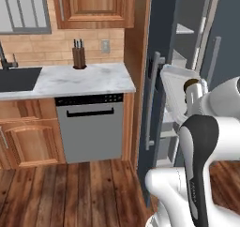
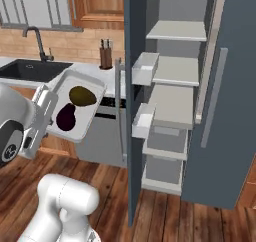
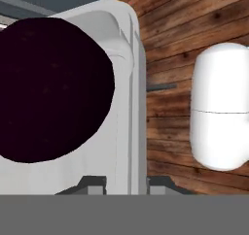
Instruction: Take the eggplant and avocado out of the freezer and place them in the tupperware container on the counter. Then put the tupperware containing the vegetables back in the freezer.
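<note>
Tupperware container (image 2: 90, 120): pale smooth plastic, slight sheen. Eggplant (image 2: 65, 117) matt, near-black purple; avocado (image 2: 82, 96) dull olive-brown. Counter (image 1: 79, 78): veined marble, polished look. Freezer (image 2: 131, 86) shell matt blue-grey, shelves flat light grey. Floor (image 1: 70, 193): dark wood planks, visible grain. Dishwasher front (image 1: 91, 132): smooth grey metal.

Both base views flank the freezer (image 2: 170, 101); hand view looks floorward.

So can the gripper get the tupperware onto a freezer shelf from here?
Not yet. The gripper is shut on the tupperware container rim, eggplant and avocado inside. The freezer stands open with bare shelves, though its door edge lies between.
</note>
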Tool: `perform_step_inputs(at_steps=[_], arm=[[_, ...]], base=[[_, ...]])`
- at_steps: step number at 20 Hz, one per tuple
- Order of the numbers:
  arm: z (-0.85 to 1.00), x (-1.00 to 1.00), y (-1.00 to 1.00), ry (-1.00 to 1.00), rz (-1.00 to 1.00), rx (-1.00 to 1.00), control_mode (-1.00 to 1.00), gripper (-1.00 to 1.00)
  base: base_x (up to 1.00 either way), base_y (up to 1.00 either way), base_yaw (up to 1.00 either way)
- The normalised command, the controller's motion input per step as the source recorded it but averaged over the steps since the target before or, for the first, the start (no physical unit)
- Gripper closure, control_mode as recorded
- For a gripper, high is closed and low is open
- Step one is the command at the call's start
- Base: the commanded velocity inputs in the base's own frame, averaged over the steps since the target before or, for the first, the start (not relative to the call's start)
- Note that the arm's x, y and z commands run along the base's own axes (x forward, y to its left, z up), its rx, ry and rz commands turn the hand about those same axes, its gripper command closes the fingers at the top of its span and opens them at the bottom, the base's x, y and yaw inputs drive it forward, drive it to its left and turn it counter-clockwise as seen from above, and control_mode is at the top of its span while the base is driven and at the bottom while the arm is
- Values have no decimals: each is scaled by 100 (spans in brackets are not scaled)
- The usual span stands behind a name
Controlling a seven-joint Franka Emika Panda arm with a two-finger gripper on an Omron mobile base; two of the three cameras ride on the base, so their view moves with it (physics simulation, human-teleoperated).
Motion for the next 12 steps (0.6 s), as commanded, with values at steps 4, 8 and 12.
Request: perform_step_inputs(at_steps=[4, 8, 12], arm=[[0, 0, 0, 0, 0, 0, 100, 100], [0, 0, 0, 0, 0, 0, 100, 100], [0, 0, 0, 0, 0, 0, 100, 100]], base=[[0, -88, 0], [0, -70, 0], [30, -61, 5]])
